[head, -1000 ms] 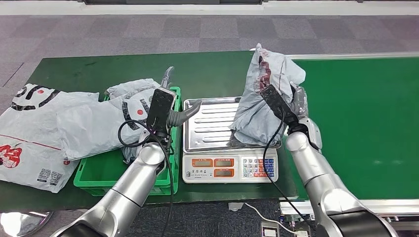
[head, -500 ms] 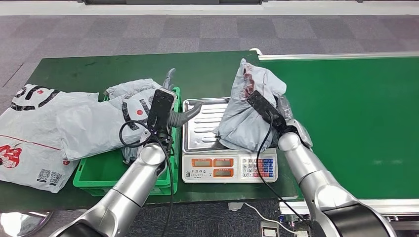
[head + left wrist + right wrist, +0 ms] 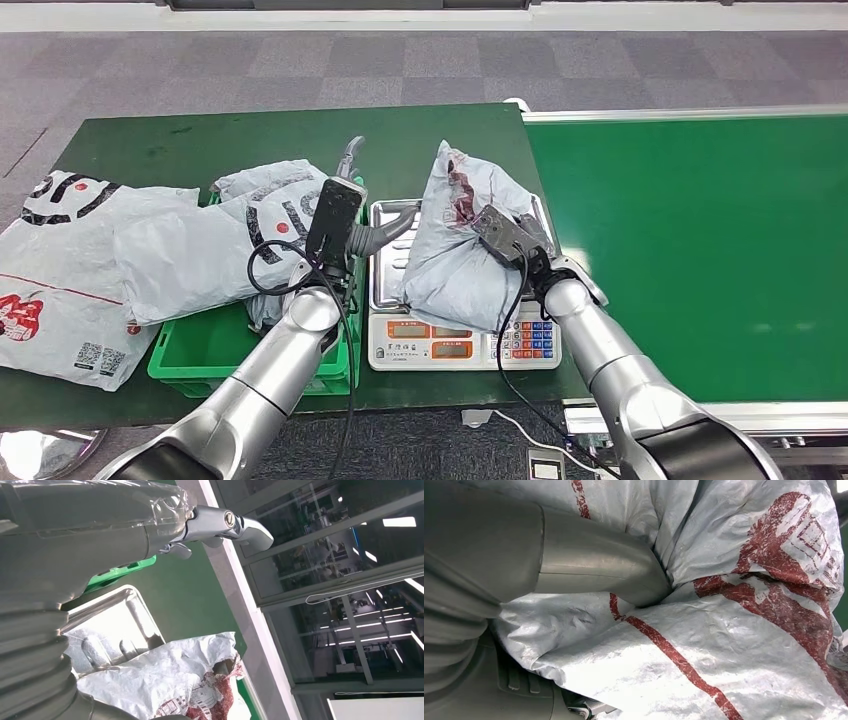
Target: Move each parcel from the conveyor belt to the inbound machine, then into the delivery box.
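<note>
Head view, right robot hand [image 3: 528, 250] gripping parcel [image 3: 452, 240], seemingly on scale [image 3: 465, 338]

A crumpled grey plastic parcel [image 3: 455, 240] with dark red print stands bunched and tilted on the steel tray of the inbound machine [image 3: 465, 340], just beside the green delivery box [image 3: 205, 345] and conveyor belt [image 3: 700, 240].
</note>
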Controlling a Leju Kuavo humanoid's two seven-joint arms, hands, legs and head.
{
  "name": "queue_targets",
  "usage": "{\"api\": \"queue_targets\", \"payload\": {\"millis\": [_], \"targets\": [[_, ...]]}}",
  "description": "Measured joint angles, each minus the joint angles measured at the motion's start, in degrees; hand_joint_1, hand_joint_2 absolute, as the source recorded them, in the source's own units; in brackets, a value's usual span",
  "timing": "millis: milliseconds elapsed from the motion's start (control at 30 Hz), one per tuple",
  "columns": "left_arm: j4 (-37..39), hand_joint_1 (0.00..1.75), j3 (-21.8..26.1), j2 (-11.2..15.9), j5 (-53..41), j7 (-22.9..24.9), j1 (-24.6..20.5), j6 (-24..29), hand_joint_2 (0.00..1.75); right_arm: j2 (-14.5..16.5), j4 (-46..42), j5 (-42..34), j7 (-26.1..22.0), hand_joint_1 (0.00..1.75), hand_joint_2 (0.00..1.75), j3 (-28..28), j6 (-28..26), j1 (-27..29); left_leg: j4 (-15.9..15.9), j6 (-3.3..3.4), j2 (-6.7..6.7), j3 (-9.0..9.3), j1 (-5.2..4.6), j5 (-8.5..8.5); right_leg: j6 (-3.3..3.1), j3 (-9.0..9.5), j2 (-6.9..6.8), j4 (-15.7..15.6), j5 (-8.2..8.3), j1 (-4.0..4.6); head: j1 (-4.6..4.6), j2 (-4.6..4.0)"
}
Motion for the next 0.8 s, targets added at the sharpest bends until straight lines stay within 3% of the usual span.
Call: {"api": "queue_targets", "payload": {"millis": [333,467,800], "targets": [[0.05,0.00,-0.02,-0.04,0.00,0.00,-0.04,0.00,1.75,0.00,0.00,-0.10,0.00,1.75,1.75,0.61,0.01,0.02,0.00,0.00,0.00,0.01,0.00,0.00,0.00,0.00,0.00,0.00,0.00,0.00,0.00,0.00],[0.09,0.00,-0.07,-0.06,0.00,0.00,-0.14,0.00,1.75,-0.02,-0.02,-0.30,-0.53,0.02,1.75,0.75,0.42,0.10,0.00,0.00,0.01,0.01,0.00,0.00,0.00,0.00,0.01,0.00,0.00,0.00,0.00,0.00],[0.06,0.00,-1.03,0.07,-0.05,0.01,-0.53,1.01,1.75,-1.69,-2.20,-1.29,-2.13,0.00,1.75,1.48,-2.80,2.87,0.00,0.00,0.02,0.02,0.00,0.00,0.00,0.01,0.03,0.00,0.00,0.00,-0.01,0.00]]}}
